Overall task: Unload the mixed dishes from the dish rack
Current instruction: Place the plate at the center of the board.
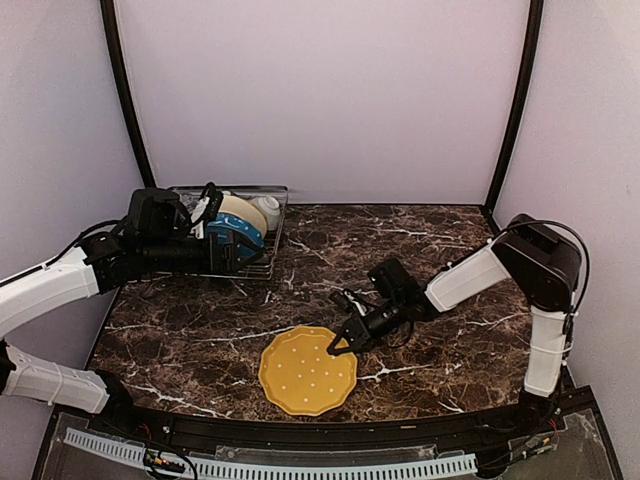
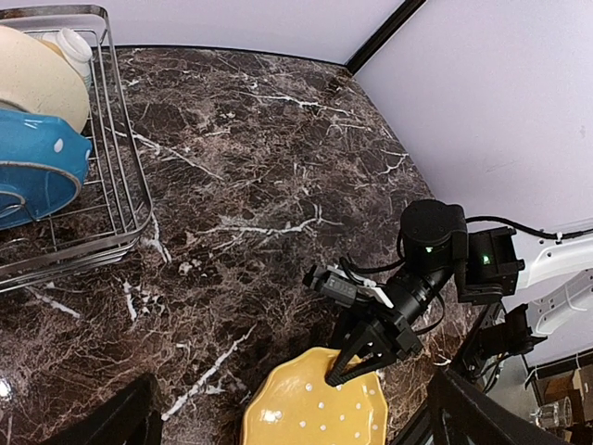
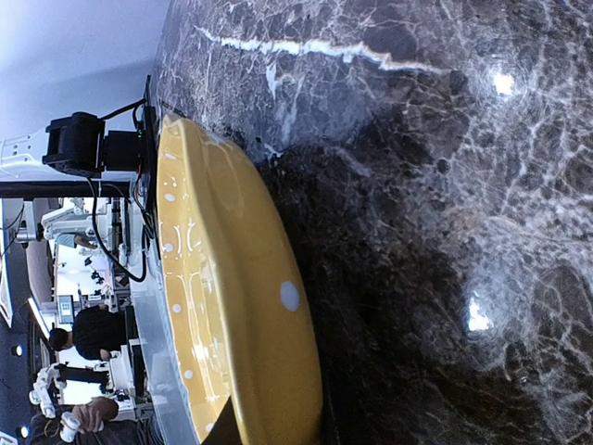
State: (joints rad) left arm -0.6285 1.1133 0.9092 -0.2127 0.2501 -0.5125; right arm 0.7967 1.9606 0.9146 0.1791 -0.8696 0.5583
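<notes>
Yellow plate (image 1: 305, 378), lying on table (image 1: 450, 250), is pinched at its rim by right gripper (image 1: 338, 347); dish rack (image 2: 119, 158) is flanked by wide-open left gripper (image 1: 243, 256).

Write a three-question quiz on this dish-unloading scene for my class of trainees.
1. True or false: the yellow plate lies inside the dish rack.
2. Which plate stands in the rack next to the cream plate? A. blue plate B. green plate C. red plate
3. Fill in: the left end effector is ___.
Key: 1 false; 2 A; 3 open.
</notes>
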